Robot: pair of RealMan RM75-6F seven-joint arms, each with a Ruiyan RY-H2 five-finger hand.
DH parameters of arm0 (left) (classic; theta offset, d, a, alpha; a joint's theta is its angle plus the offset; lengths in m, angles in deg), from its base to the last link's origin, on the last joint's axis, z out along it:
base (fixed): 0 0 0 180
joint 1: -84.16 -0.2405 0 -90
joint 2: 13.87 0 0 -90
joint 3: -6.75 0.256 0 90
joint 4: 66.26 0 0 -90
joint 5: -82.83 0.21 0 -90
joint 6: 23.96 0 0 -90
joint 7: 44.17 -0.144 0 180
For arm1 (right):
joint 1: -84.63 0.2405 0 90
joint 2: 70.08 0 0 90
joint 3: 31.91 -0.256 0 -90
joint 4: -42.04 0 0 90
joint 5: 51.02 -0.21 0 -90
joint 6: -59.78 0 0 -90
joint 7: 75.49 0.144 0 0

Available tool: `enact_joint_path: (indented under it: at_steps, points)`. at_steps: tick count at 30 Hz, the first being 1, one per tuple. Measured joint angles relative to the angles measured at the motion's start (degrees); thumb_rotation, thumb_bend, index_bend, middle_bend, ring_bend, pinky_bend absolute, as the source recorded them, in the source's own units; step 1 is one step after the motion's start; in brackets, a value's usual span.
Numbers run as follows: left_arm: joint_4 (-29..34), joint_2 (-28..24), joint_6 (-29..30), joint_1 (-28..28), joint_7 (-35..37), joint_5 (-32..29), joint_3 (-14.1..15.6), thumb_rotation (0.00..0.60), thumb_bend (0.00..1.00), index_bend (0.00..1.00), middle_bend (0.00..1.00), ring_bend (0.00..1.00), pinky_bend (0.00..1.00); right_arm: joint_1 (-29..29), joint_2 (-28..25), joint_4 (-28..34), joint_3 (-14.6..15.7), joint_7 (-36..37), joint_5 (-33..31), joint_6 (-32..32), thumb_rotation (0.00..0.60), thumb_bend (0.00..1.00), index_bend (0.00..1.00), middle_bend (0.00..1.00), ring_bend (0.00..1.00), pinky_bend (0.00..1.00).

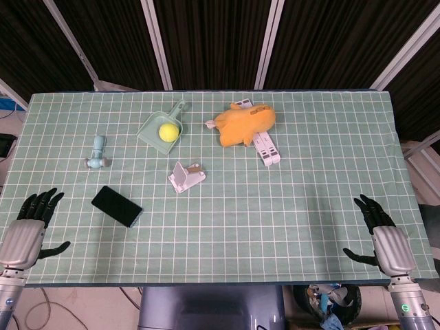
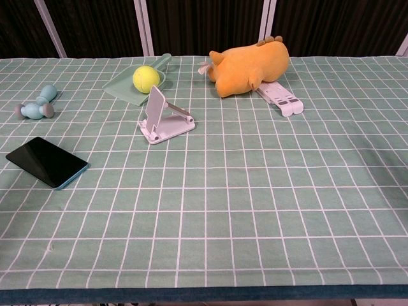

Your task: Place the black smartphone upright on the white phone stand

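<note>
The black smartphone lies flat, screen up, on the green checked cloth at the left. The white phone stand sits unfolded near the table's middle, nothing on it. My left hand hovers at the front left corner, a short way left of the phone, fingers spread and holding nothing. At the front right corner my right hand is also spread and holds nothing. Neither hand shows in the chest view.
A green dustpan with a yellow ball lies behind the stand. An orange plush toy rests on a second white stand. A small light-blue toy hammer lies at the left.
</note>
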Motion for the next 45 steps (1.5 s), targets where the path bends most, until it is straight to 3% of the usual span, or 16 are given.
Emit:
enact_joint_path:
  at_steps: [28,38,45]
  points:
    - [0.0,-0.4,-2.0,1.0,-1.9,-0.1,0.2,0.6,0.06,0.0,0.0,0.0,0.0,0.0,0.3,-0.1,-0.5,-0.5,-1.6,0.5,0.6,0.13,0.0,0.0,0.0,0.19]
    - [0.2,-3.1,-11.3,7.2,-9.4,-0.2,-0.9,0.6,0.06,0.0,0.0,0.0,0.0,0.2,0.1,0.0,-0.7,-0.2,-2.3,1.1,0.6,0.13,0.0,0.0,0.0,0.19]
    - [-1.0,-4.1,-21.0,13.4,-15.8,-3.9,-2.3,0.6,0.09,0.02,0.1,0.0,0.0,0.3,0.0,0.0,-0.8,0.3,-2.5,1.3,0.6,0.13,0.0,0.0,0.0,0.19]
